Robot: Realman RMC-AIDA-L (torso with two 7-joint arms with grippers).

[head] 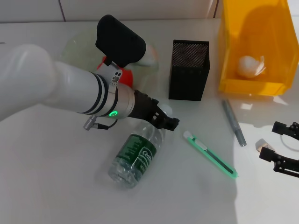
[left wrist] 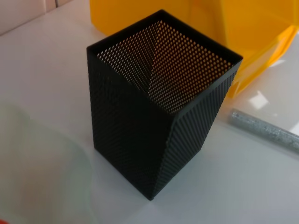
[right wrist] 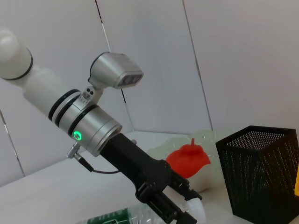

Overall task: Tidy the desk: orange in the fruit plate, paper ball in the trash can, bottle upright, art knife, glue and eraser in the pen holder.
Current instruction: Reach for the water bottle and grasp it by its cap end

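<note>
Bottle [head: 137, 155], clear plastic with a dark green label and a white cap, is seen lying on its side near the middle of the white desk [head: 56, 186], its cap end directed toward one o'clock. The left gripper [head: 169, 122] is held low at that cap end, and its black fingers appear closed around the neck beside the cap, though the contact is partly hidden. At three o'clock from the bottle, a green art knife [head: 210, 154] is laid diagonally, and a grey pen-like stick [head: 233, 122] is found beyond it. The black mesh pen holder [head: 189, 70] is stood upright at twelve o'clock, with the yellow trash can [head: 254, 86] just beside it; a white paper ball [head: 250, 65] is contained there. The right gripper [head: 275, 144] is kept at the desk's three o'clock edge, its fingers apart, near a small eraser [head: 260, 144]. Behind the desk, pale wall panels are visible.
</note>
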